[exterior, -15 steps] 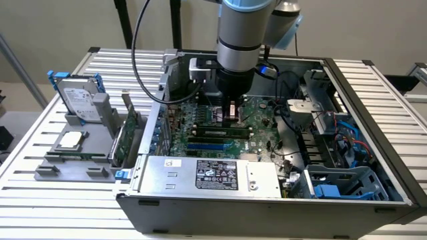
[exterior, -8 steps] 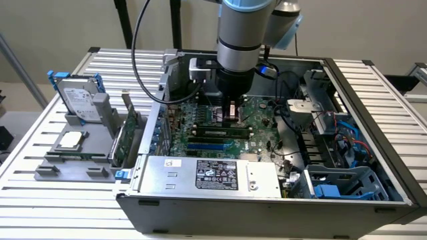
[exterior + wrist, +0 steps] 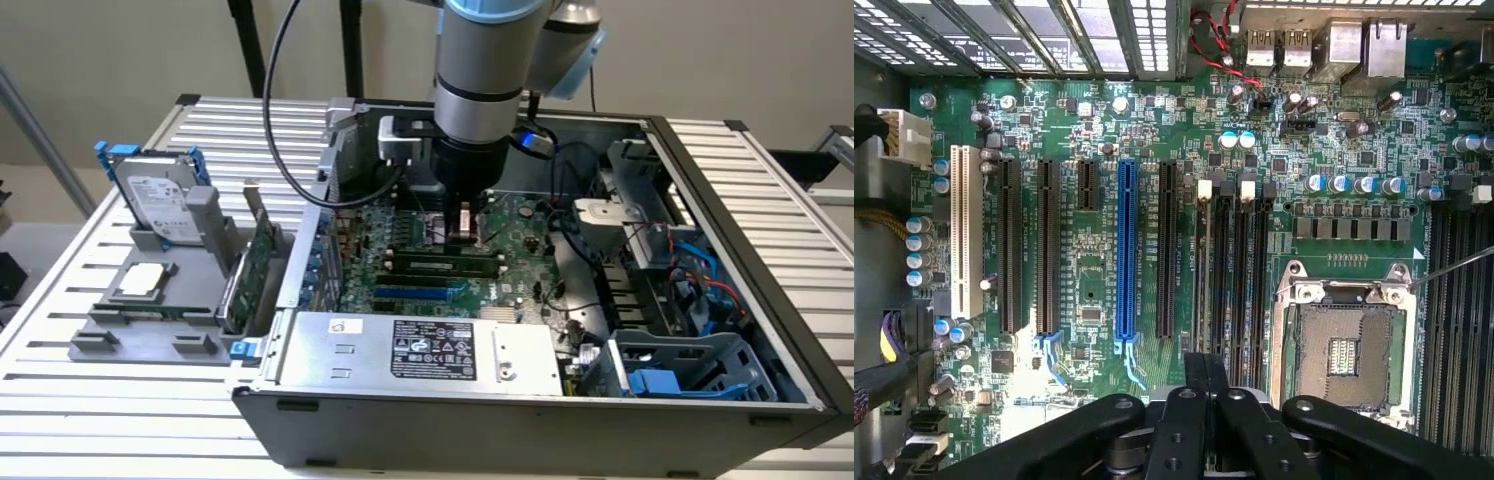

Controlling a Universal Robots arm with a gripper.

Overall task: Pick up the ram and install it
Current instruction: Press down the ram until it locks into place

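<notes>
The ram is a thin green stick with dark chips, lying along the memory slots on the motherboard inside the open computer case. The gripper hangs just beside it, narrow, with nothing visible between its fingers. A hard drive stands on the counter.

Ram, long dark-green stick, apparently seated flat in a motherboard slot, inside case
</notes>
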